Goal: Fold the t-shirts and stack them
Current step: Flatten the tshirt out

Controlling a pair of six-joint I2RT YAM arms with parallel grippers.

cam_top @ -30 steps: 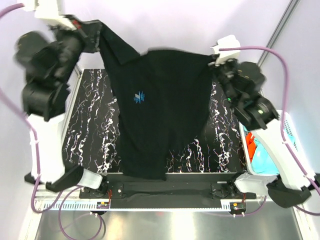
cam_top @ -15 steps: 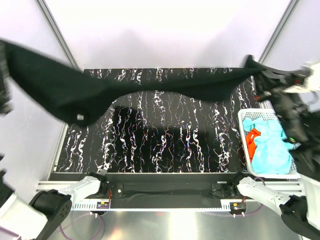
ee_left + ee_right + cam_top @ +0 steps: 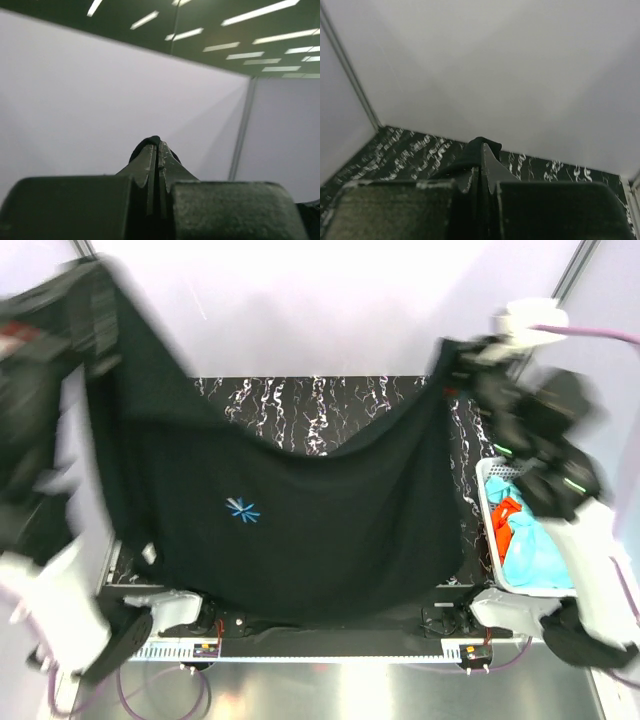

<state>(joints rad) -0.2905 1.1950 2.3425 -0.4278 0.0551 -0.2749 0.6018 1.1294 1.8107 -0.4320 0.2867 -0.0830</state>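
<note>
The large black t-shirt point(image 3: 300, 530) with a small blue mark point(image 3: 242, 509) hangs spread wide in the air over the table. My left gripper point(image 3: 95, 275) is shut on its upper left corner, high at the far left; the cloth bulges past the tips point(image 3: 150, 142). My right gripper point(image 3: 455, 355) is shut on the upper right corner; black cloth shows at its tips point(image 3: 481, 145). The shirt sags in the middle and its lower hem hangs over the near table edge. Turquoise point(image 3: 535, 550) and orange-red point(image 3: 503, 512) shirts lie in the basket.
A white lattice basket point(image 3: 488, 472) stands at the right of the black marbled table point(image 3: 320, 400). Grey walls and metal posts point(image 3: 572, 265) close in the back. The arm bases sit along the near edge.
The shirt was swung up into a stretched band between widely spread arms, and now hangs down flat as a broad sheet. Both grippers kept their hold; the right arm moved back inward.
</note>
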